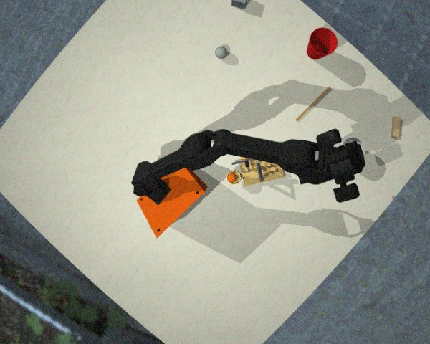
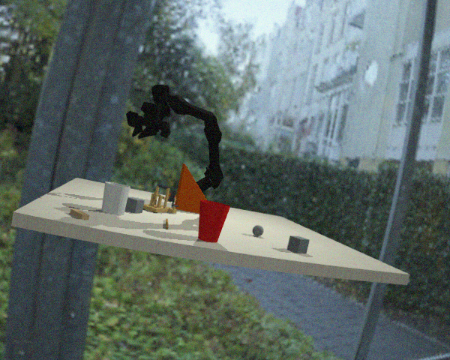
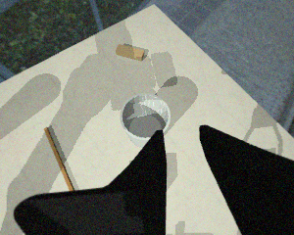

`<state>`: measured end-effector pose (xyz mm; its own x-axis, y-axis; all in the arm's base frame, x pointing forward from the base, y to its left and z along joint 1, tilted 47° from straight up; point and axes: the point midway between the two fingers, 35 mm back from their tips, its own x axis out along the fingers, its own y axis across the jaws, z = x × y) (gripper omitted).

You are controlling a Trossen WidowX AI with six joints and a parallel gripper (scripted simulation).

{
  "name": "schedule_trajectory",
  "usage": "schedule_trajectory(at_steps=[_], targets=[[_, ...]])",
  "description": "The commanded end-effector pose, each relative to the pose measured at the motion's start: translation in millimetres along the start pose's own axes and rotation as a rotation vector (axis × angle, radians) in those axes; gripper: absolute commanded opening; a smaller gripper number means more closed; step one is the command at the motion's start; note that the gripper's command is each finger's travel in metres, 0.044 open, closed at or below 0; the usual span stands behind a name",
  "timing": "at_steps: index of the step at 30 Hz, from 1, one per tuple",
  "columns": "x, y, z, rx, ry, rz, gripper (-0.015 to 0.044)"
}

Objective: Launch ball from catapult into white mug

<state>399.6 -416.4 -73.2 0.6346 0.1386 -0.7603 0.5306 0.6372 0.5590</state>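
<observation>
The orange ball [image 1: 231, 178] sits in the cup at the end of the wooden catapult [image 1: 264, 173] [image 2: 159, 201], which stands beside the arm's base. The white mug [image 3: 146, 118] [image 2: 115, 198] stands upright near the table's edge; in the overhead view my wrist hides nearly all of it. My gripper [image 3: 180, 133] [image 1: 351, 153] [image 2: 139, 125] hangs high above the table, roughly over the mug. Its fingers stand close together with a narrow gap and nothing between them.
A red cup [image 1: 321, 42] [image 2: 212, 220], a grey ball [image 1: 221, 51] [image 2: 257, 230], two grey cubes [image 2: 298, 244] [image 2: 134, 205], a wooden stick [image 1: 312, 104] [image 3: 59, 159] and a wooden block [image 1: 395, 127] [image 3: 130, 51] lie on the table. An orange plate [image 1: 174, 207] sits at the arm's base.
</observation>
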Motion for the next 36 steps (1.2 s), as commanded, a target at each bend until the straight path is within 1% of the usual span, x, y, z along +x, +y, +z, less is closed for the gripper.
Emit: schedule_trajectory(at_steps=[1,2,12,24,36], targets=[[1,1,-1,0.005,0.003,0.004,0.0020],[1,1,-1,0.005,0.003,0.004,0.0000],[1,3,-3,-0.010,0.011,-0.001,0.0000],[3,42,-48,-0.285,0.181,-0.073,0.0000],[-6,75,-104,-0.582,0.379,-0.107,0.0000]])
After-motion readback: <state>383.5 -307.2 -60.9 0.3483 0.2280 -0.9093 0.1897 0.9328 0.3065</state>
